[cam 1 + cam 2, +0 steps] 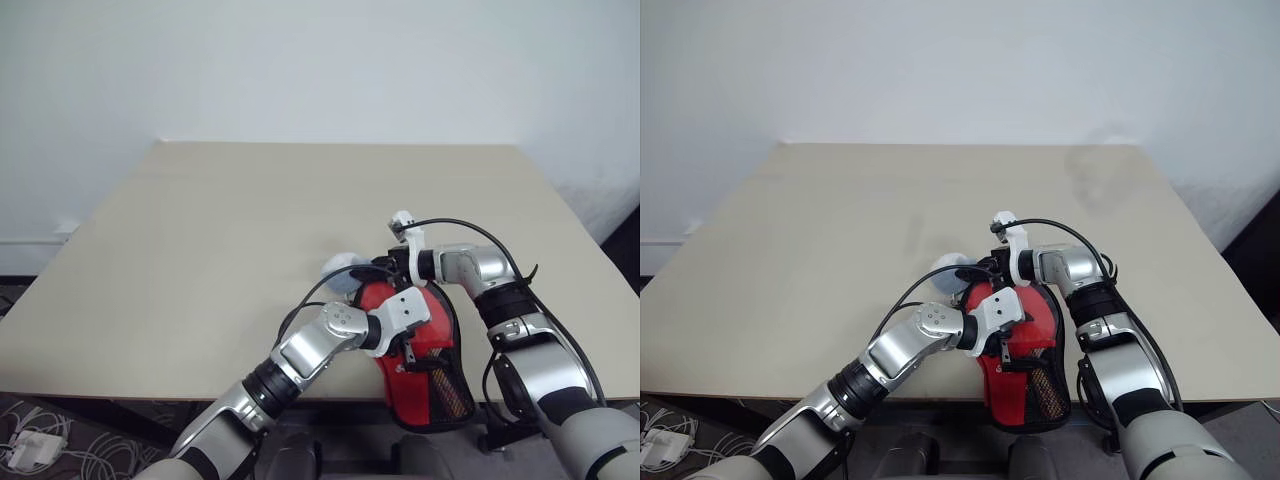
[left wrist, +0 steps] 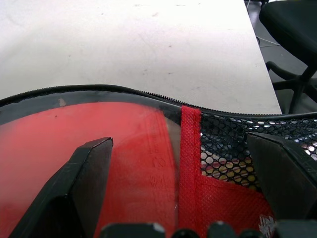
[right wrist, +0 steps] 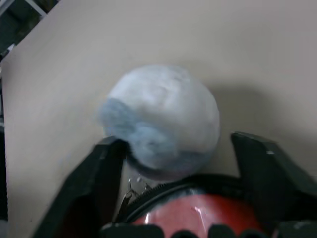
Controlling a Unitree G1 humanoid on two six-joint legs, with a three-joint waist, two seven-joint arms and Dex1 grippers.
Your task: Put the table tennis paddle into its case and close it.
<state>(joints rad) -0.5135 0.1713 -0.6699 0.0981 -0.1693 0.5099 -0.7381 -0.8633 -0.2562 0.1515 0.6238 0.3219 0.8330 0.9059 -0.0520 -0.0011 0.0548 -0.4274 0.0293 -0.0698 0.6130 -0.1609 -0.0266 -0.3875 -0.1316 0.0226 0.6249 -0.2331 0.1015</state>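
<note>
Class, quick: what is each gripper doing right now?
Left gripper: open, fingers astride the case, holding nothing.
Right gripper: partly open beside the ball.

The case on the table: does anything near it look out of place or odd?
Yes. A fuzzy pale blue-white ball lies on the table right at the rounded end of the case, attached to the zipper pull. The case also overhangs the table's near edge.

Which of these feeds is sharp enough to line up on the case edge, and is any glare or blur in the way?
Left wrist view: sharp; zip edge of the red and black fabric case reads cleanly, mild sheen on its clear window. Right wrist view: soft focus, the fuzzy whitish ball blurred, casting a shadow on the beige table. Eye views: evenly lit, a faint smudge in the right eye.
</note>
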